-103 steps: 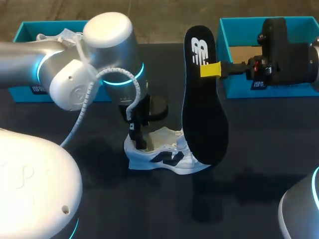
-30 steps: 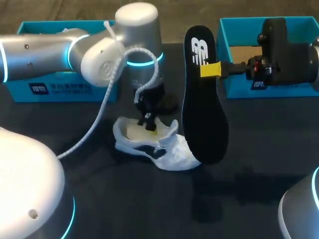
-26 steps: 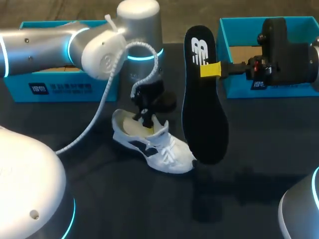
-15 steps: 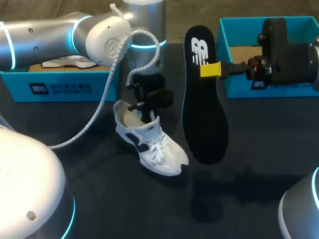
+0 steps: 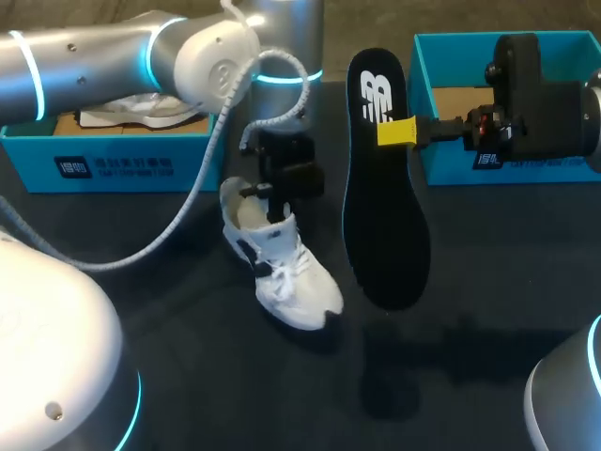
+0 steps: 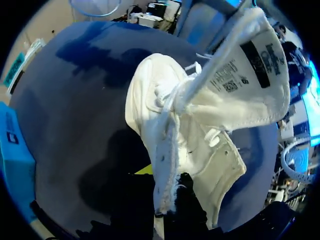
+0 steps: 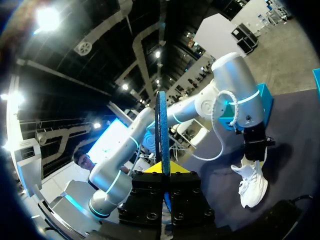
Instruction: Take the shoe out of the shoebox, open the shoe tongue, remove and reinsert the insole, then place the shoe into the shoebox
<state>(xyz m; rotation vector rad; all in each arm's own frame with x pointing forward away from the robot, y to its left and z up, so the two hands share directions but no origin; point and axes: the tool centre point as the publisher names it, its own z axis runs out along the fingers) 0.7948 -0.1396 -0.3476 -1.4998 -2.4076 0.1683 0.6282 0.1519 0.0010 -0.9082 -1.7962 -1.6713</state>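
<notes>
**Inspector A:** Head view first. Where do we record the shoe?

**Inspector B:** The shoe point(image 5: 280, 268) stands on the table point(image 5: 488, 301), outside both blue boxes, the left box point(image 5: 122, 169) and the right box point(image 5: 441, 169). Its heel is toward the far left and its toe points near and to the right. The left end effector point(image 5: 272, 202) reaches down into the heel opening. The insole point(image 5: 383, 188) hangs just to the right of the shoe, clear of the table. The right end effector point(image 5: 397, 132) is clamped on its edge.

**Inspector A:** Left wrist view?

**Inspector B:** We find the left end effector point(image 6: 162, 187) closed on the collar of the shoe point(image 6: 190, 130), with one finger on either side of the rim. The tongue point(image 6: 250, 75) is upright, so the mouth stands open.

**Inspector A:** Right wrist view?

**Inspector B:** The insole point(image 7: 162, 130) shows edge-on, pinched between the fingers of the right end effector point(image 7: 163, 172). The shoe point(image 7: 252, 185) lies ahead and off to one side, under our left arm.

**Inspector A:** And the relation that governs the next move?

**Inspector B:** We judge reinsertion is next. The insole's long axis runs far to near, while the shoe's is skewed diagonally. The insole's broad end hangs near the toe of the shoe, but the open mouth sits farther left. The right arm must carry the insole left and tilt it into line.
</notes>
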